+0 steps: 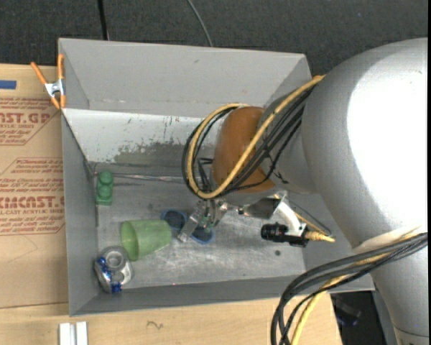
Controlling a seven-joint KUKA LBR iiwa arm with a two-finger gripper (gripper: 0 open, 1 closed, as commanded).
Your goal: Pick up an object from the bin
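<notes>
Blue small plastic piece (202,236), its shape partly hidden, lies on the bin floor directly beneath the gripper (203,223), which hangs low over it. Whether the jaws are released or clenched round it cannot be told, since the wrist and its cables cover them. A second, dark blue flat bit (174,219) sits just beside the jaws on the view's left. Past it a pale green plastic cup (145,238) lies on its side, near but apart.

The step in hand looks like the grasp at the blue piece. The next move would call for a firm grip and a straight lift.

Room seems fair. The grey metal bin (223,264) has bare floor on the viewer's side of the jaws. The crushed silver-and-blue can (112,268) and the small green block (104,188) lie well apart from them, and the back wall stands off behind.
</notes>
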